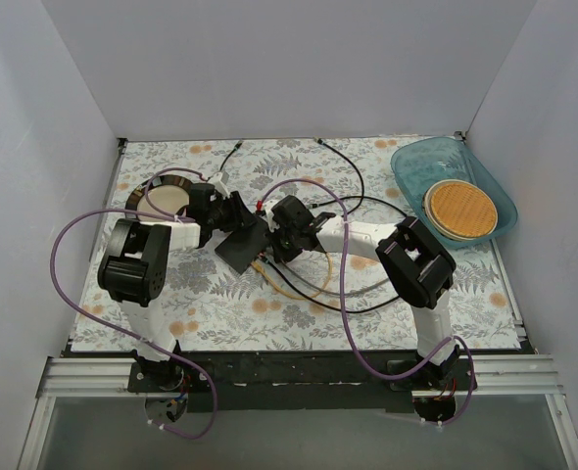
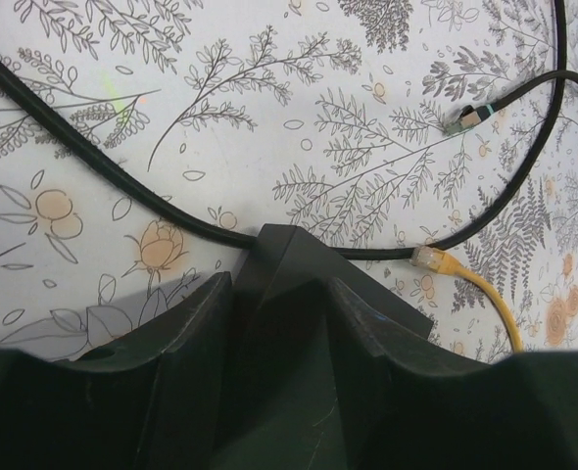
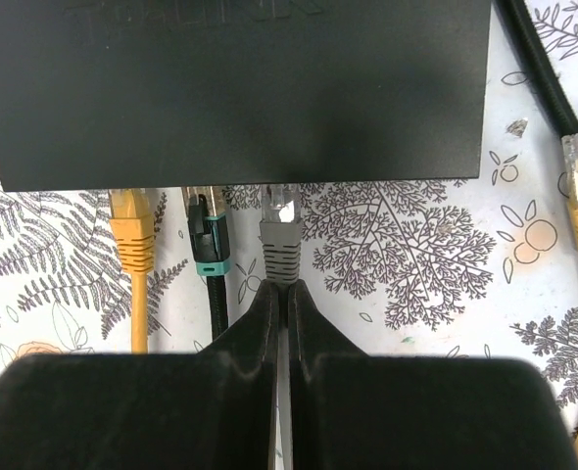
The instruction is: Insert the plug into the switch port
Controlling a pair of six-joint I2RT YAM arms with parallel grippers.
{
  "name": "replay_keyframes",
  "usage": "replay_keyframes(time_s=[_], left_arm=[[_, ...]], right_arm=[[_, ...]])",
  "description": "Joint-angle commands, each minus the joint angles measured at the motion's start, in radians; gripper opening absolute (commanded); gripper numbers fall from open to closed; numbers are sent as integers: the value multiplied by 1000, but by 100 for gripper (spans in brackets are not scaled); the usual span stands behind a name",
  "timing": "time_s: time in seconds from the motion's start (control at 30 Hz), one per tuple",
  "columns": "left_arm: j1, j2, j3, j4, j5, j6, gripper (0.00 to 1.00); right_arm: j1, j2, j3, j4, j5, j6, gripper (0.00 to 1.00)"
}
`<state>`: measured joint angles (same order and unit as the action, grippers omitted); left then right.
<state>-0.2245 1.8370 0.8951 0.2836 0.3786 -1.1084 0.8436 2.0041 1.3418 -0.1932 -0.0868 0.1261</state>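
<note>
Left gripper [image 2: 279, 286]: closing on switch [image 3: 230, 88].
Right gripper [image 3: 277, 294]: pinched shut on grey plug [image 3: 280, 235].
Lettering [image 3: 196, 12]: embossed on switch, unreadable.

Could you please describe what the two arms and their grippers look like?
Both the left arm and the right arm have white tubular links with bulky black joint housings. A purple cable loops loosely along each from its base. The left gripper and the right gripper have matte black, chunky, angular fingers. No markings are readable.
</note>
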Motion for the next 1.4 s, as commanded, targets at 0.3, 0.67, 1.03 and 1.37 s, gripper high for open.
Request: replay_keyframes(time_s=[0.3,0.67,1.03,1.37], left_arm=[[-52,56,-58,-96,240,-54,40],[-53,44,-65,-98,229,-47,38],[-55,11,-68,-118,195,-38,40],[-59,-16,-81,-116,212,-30,51]], right_arm=[[-12,13,83,399,39,63,1],[-14,5,102,373,39,52,1],[-14,-97,-35,299,38,26,12],[-12,-195,-167,261,62,15,35]])
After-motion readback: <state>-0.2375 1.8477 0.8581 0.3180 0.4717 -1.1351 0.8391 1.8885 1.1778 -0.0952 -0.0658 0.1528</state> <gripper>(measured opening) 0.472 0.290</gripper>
